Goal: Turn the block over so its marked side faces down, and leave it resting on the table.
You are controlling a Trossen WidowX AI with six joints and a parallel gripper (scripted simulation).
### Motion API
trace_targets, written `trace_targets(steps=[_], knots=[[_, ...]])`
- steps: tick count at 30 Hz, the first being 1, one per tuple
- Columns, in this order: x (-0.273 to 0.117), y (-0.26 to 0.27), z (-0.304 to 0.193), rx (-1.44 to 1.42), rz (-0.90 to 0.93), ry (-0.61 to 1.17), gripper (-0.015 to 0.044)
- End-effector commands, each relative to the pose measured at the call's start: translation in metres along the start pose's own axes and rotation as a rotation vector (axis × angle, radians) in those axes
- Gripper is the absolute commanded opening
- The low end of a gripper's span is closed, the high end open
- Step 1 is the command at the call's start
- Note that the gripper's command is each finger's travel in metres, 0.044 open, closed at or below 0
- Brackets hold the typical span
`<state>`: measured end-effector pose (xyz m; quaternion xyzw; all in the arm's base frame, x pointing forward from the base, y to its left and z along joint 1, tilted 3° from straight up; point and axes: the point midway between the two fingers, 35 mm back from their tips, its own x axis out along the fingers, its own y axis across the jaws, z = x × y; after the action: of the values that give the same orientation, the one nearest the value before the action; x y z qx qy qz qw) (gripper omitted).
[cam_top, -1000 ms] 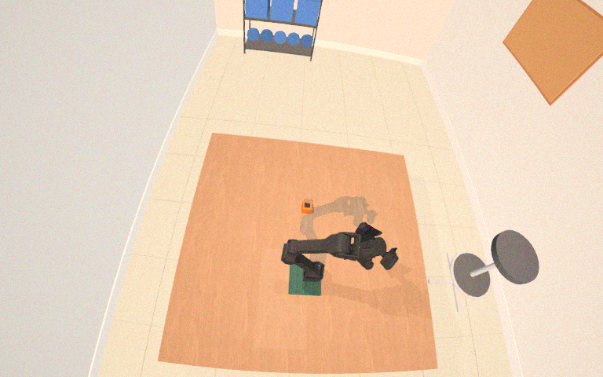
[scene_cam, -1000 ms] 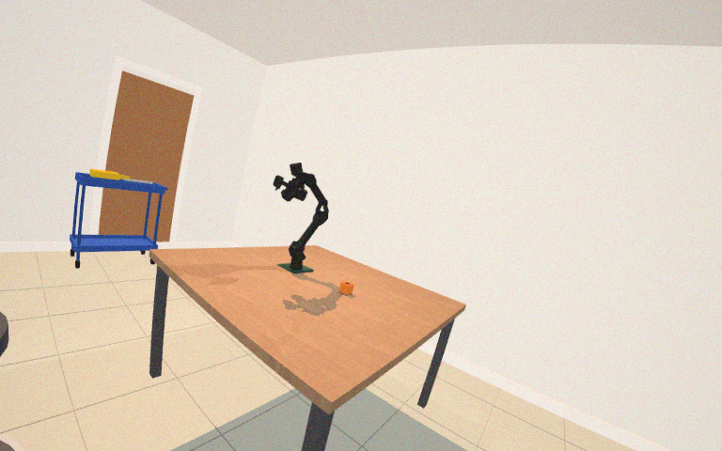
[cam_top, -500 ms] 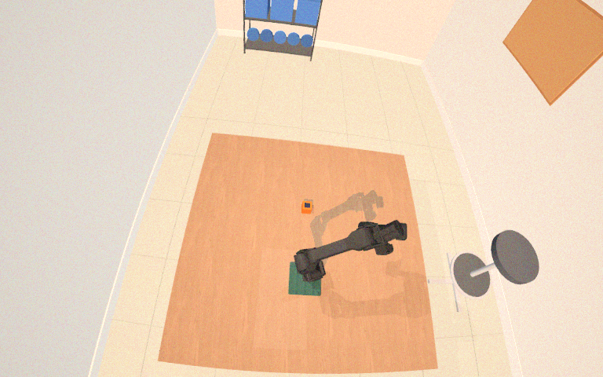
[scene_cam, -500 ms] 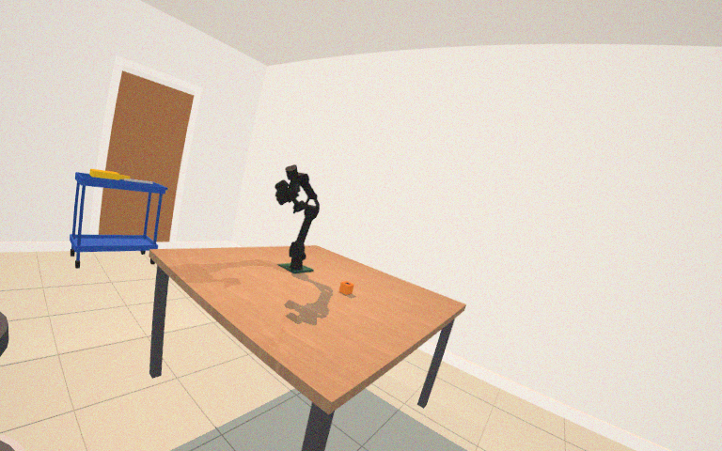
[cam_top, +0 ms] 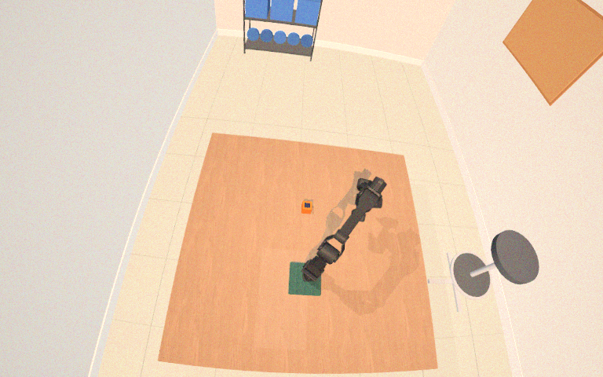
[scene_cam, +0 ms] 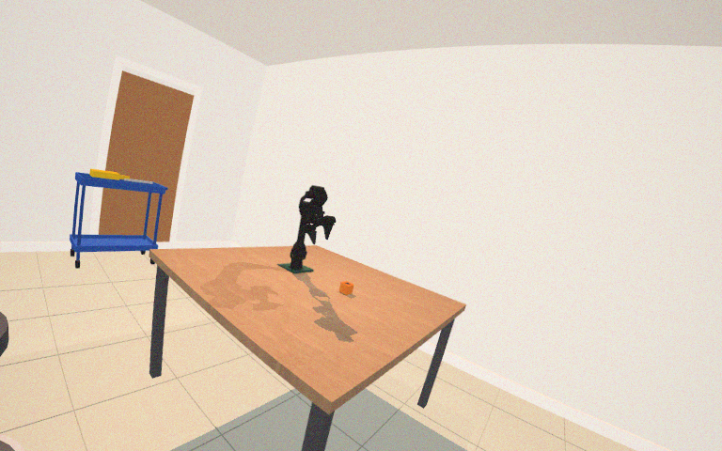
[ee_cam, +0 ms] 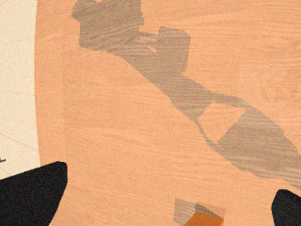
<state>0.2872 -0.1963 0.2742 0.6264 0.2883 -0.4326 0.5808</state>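
The orange block (cam_top: 306,210) (scene_cam: 346,287) (ee_cam: 205,220) rests on the wooden table (cam_top: 239,186) (scene_cam: 266,329) (ee_cam: 118,160). In the top view its upper face shows a dark square mark, so the marked side faces up. In the wrist view only part of the block shows, at the bottom edge, right of centre. My gripper (scene_cam: 320,241) (ee_cam: 176,190) is open and empty, high above the table, with its fingers pointing down. The block is well below the fingers and not between them. The fingertips are hard to make out in the top view.
The arm stands on a green base plate (cam_top: 297,287) (scene_cam: 306,271). Its shadow (cam_top: 336,216) (scene_cam: 334,321) (ee_cam: 155,75) falls across the table beside the block. A stool (cam_top: 514,257), a shelf rack (cam_top: 279,45) and a blue cart (scene_cam: 114,243) stand away from the table.
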Motion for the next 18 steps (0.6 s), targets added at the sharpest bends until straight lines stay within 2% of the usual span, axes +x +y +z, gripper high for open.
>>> trace_targets(steps=[1,13,18], knots=[[0.046,0.011,-0.053,-0.432,-0.119,0.106,0.0440],[0.129,-0.026,-0.209,-1.586,-0.336,0.446,0.0440],[0.133,-0.032,-0.219,-1.664,-0.348,0.473,0.0440]])
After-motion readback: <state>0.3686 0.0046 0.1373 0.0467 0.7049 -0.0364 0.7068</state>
